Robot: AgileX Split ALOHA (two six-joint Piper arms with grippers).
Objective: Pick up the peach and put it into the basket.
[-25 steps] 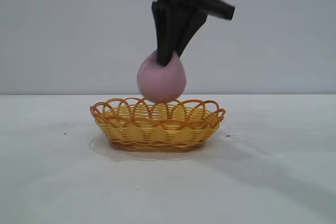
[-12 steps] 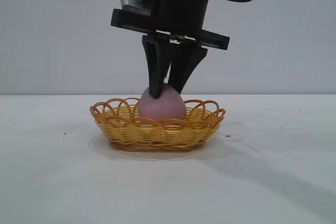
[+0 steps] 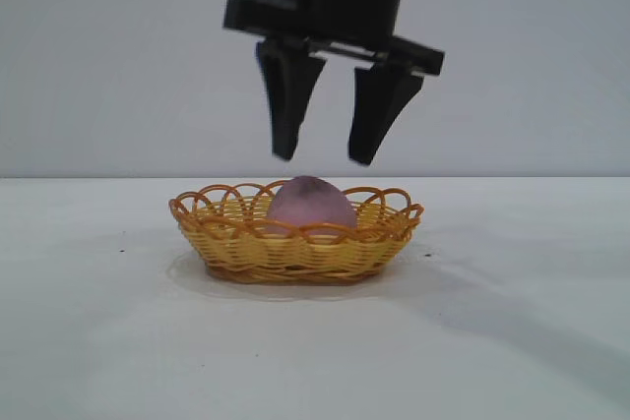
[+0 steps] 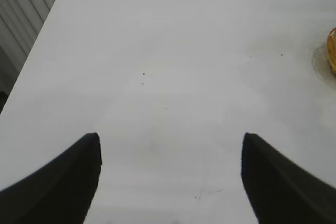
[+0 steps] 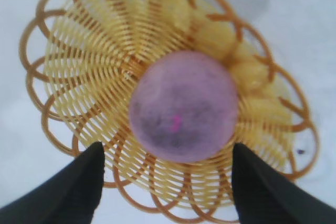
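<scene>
I see the peach (image 3: 311,202) lying in the basket (image 3: 295,248), which sits on the table (image 3: 512,322). My right gripper (image 3: 325,156) hangs directly above the peach, apart from it, fingers spread either side.

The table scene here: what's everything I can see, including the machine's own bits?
peach: one, pinkish-purple, lying inside the basket, free of both hands.
basket: one, yellow weave with an orange-brown looped rim, on the table at the middle of the exterior view.
table: one, white, with a few tiny dark specks.
wall: one, plain pale grey, behind the table.
right hand: one, black, directly above the peach, fingers spread apart, holding nothing.
left hand: one, black, off to the side over bare table, fingers wide apart, holding nothing; only the basket's edge shows in its view.
</scene>
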